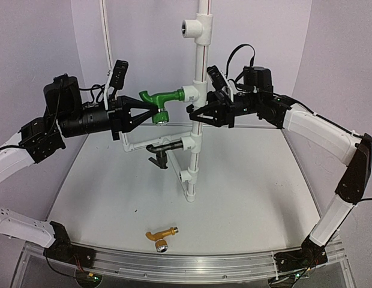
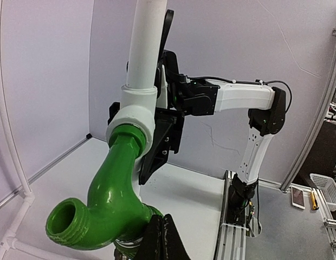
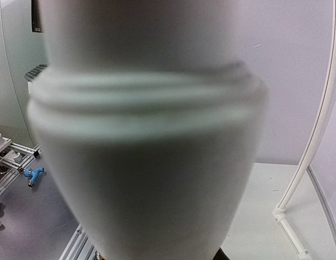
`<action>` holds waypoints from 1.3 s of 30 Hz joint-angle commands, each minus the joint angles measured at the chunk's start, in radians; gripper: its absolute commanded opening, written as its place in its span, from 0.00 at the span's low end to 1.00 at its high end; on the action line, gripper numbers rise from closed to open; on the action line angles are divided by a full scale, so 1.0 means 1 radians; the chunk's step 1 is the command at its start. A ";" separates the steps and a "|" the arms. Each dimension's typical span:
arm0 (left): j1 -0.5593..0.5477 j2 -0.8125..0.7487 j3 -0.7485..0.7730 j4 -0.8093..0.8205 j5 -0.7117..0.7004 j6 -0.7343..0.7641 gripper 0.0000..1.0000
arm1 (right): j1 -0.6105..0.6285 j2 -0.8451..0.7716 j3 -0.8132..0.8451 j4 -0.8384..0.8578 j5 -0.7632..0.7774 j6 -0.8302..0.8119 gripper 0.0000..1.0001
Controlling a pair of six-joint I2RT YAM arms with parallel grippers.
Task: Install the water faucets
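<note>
Containers: one white basket point(image 2: 326, 189) off the table point(image 1: 264, 192) at far right, seen in the left wrist view only; contents not readable

Sockets on the upright white pipe point(image 1: 198, 123):
- green faucet point(image 1: 168, 96) has its threaded end in a tee point(image 1: 192, 93), spout pointing left
- black faucet point(image 1: 161, 150) sits in the lower tee point(image 1: 187, 143)
- golden-orange faucet point(image 1: 160, 237) lies loose on the table near the front edge, well apart from the pipe

Left gripper point(image 1: 155, 114) is clamped on the green faucet's knob. Right gripper point(image 1: 195, 111) is closed around the white pipe just under the green faucet's tee

Views:
- top view alone shows the black and golden-orange faucets
- left wrist view shows the green spout's open mouth close up
- right wrist view is filled by a blurred white fitting, and alone shows a small blue item point(image 3: 33, 174) on the floor
</note>
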 commanded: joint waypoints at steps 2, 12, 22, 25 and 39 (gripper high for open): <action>-0.003 0.010 -0.025 -0.030 -0.101 -0.011 0.00 | 0.005 0.039 0.004 -0.154 0.015 0.172 0.00; -0.003 0.035 0.014 -0.097 -0.286 0.018 0.00 | 0.005 0.036 -0.003 -0.156 0.012 0.171 0.00; -0.002 -0.061 0.027 -0.130 -0.189 0.057 0.54 | 0.005 0.032 -0.008 -0.156 0.011 0.168 0.00; -0.002 -0.057 0.044 -0.162 -0.220 0.065 0.62 | 0.005 0.034 -0.008 -0.156 0.008 0.168 0.00; 0.030 0.076 0.132 -0.122 -0.091 0.149 0.75 | 0.005 0.032 -0.015 -0.156 -0.006 0.168 0.00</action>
